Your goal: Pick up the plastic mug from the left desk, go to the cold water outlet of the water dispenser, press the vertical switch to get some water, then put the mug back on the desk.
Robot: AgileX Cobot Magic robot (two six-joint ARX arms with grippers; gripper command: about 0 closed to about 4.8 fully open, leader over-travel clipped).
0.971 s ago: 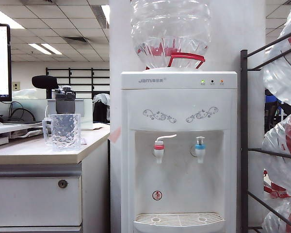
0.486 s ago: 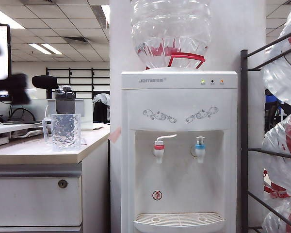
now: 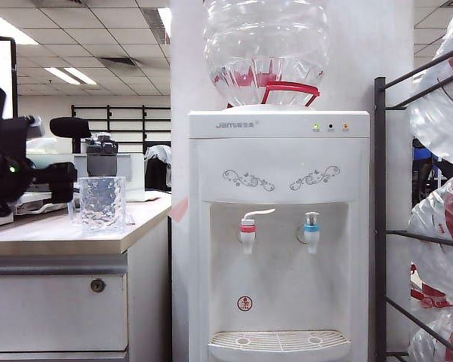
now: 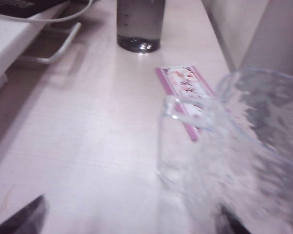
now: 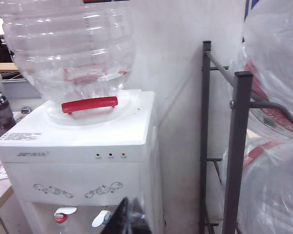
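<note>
Water dispenser (image 3: 278,226): tall white cabinet, upright, unchanged from the earlier pictures; lower edge cut off in the exterior view. An inverted clear bottle (image 3: 266,45) sits on its top, upper part out of frame.

Left desk (image 3: 68,237): beige top, pale grey drawer front with round keyhole; its left part runs out of frame.

Left arm: absent a second ago, a blur at the left frame edge half a second ago, now a dark mass over the desk's left part. Left gripper (image 3: 64,183) stands just beside the plastic mug (image 3: 102,203) on its left side, covering the handle that showed earlier. Jaws spread wide, nothing between them; in the left wrist view only two dark finger ends show at the frame's edge, one of them (image 4: 19,219) clear of the mug.

Plastic mug: upright near the desk's front edge, long axis vertical, mouth up, same place as before. Blurred in the left wrist view (image 4: 234,156); handle loop faces the camera.

Dark grey bottle (image 3: 101,157): stands behind the mug toward the desk's rear edge, partly hidden by it.

Right gripper (image 5: 129,219): only a dark tip shows in the right wrist view, before the dispenser front; jaws shut.

Cold water outlet (image 3: 311,231): blue collar, vertical switch (image 3: 311,217) lying flat above it, pointing to the front.
</note>
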